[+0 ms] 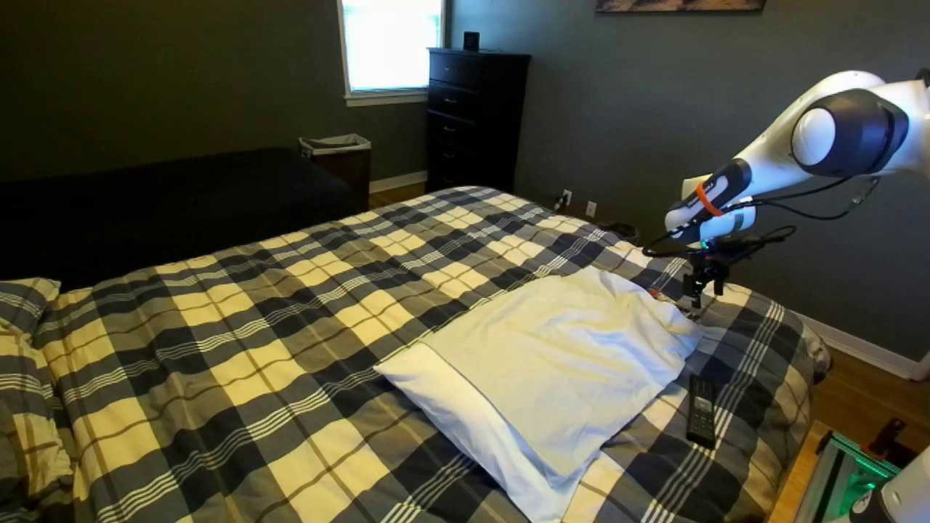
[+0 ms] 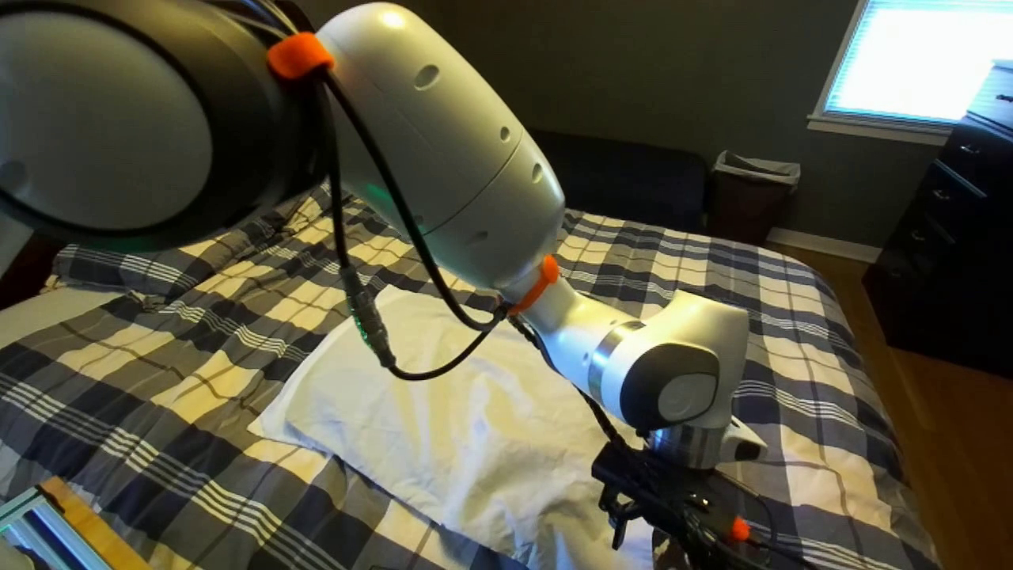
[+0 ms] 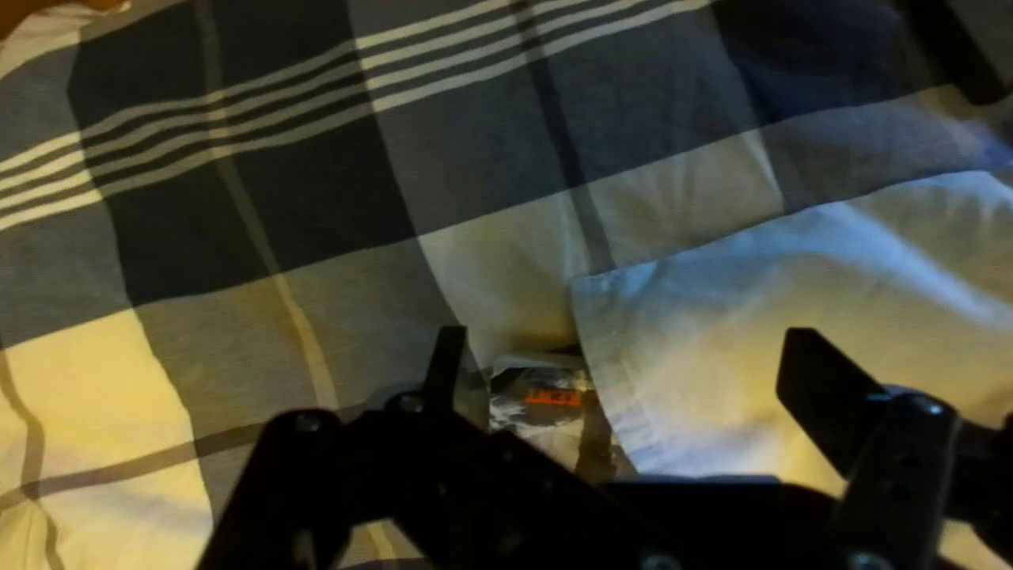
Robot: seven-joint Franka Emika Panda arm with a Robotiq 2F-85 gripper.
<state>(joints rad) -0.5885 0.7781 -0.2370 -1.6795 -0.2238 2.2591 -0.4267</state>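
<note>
My gripper [image 3: 625, 331] stands open, its two fingers wide apart and nothing gripped between them. In the wrist view a corner of the pale pillowcase [image 3: 712, 356] lies below the gap between the fingers. A shiny package [image 3: 546, 396] with an orange label sits beside the left finger, partly covered by that corner. An exterior view has the gripper [image 1: 708, 294] pointing down over the far right end of the pillowcase [image 1: 559, 349]. This cloth spreads flat but wrinkled on the plaid bedcover [image 1: 290, 305]. In an exterior view the arm hides part of the pillowcase [image 2: 443, 427].
A black remote [image 1: 701, 410] lies on the bedcover near the pillowcase. Plaid pillows [image 1: 29, 305] are at the left end of the bed. A dark dresser [image 1: 476, 116] and a hamper [image 1: 338, 156] stand beyond it. Cables [image 2: 396, 206] hang along the arm.
</note>
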